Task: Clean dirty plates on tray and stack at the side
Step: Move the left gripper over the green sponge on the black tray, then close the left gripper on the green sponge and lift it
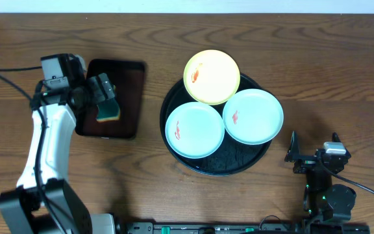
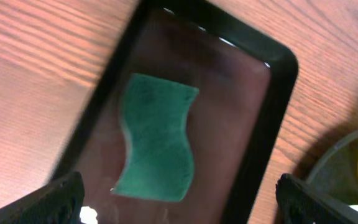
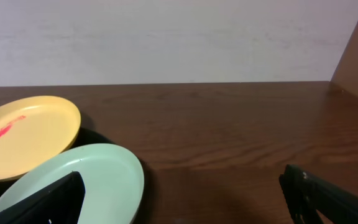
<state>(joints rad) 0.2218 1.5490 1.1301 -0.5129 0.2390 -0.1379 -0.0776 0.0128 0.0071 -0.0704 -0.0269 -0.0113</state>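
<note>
Three dirty plates lie on the round black tray point(image 1: 252, 164): a pale yellow plate point(image 1: 211, 77) at the back, a mint-white plate point(image 1: 195, 129) front left, and a mint-white plate point(image 1: 253, 116) on the right. Each has a red-orange smear. My left gripper point(image 1: 104, 93) is open above a green sponge point(image 2: 157, 138) that lies on the small dark brown tray point(image 1: 125, 97). My right gripper point(image 1: 311, 156) is open and empty above the table right of the black tray; its wrist view shows the yellow plate point(image 3: 27, 137) and a mint plate point(image 3: 104, 180).
The wooden table point(image 1: 317, 58) runs to a pale wall at the back. Cables trail from the left arm at the far left. The black tray's edge point(image 2: 337, 149) shows in the left wrist view.
</note>
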